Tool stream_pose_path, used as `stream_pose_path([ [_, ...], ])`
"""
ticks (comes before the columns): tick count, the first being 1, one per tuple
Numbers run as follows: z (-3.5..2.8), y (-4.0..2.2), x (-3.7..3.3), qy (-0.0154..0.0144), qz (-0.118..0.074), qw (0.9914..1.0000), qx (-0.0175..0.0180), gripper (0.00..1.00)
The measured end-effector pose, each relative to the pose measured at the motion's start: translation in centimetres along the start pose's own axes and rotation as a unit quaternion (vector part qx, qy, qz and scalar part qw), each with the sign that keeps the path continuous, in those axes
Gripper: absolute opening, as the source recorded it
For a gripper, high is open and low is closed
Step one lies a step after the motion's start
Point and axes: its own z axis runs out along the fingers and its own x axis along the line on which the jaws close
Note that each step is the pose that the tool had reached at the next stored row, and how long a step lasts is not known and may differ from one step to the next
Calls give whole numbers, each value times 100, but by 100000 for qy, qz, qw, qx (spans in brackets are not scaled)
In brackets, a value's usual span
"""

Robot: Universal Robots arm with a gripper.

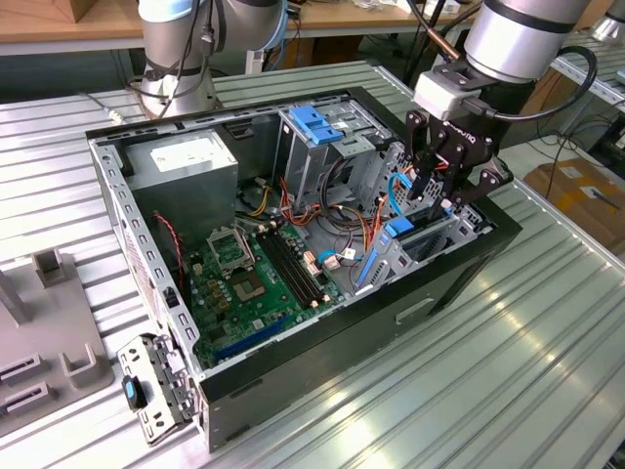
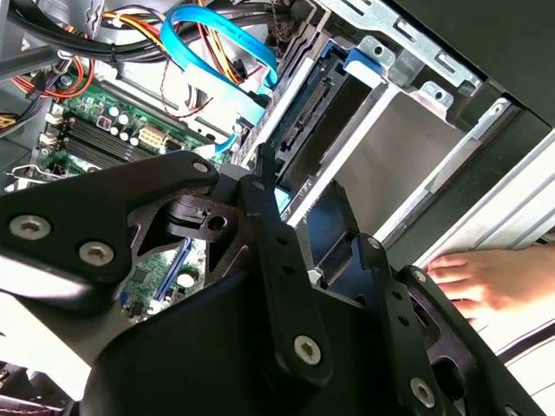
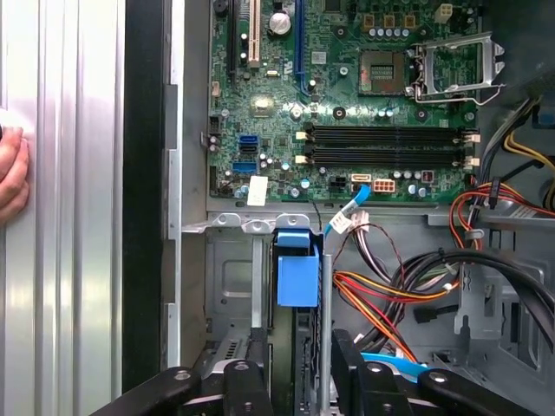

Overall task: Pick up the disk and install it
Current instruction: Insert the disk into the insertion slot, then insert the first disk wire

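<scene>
Tool [image 3: 299,368] linkage closest in both wrist views, poised directly over disk [image 3: 295,276]; grip state cannot tell. Disk stands on edge in drive bay [image 3: 227,286] of open computer case [image 1: 322,362], beside motherboard [image 3: 347,104], seemingly seated. Person's hand [image 3: 10,178] rests on ribbed surface [image 3: 78,217] beside case.
</scene>
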Motion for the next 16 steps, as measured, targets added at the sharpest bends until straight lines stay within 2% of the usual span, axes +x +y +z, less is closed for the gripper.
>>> stream_pose_path([
  [5, 17, 0, -1, 27, 1, 100000, -1, 43],
  [16, 4, 0, 0, 24, 1, 100000, 0, 43],
])
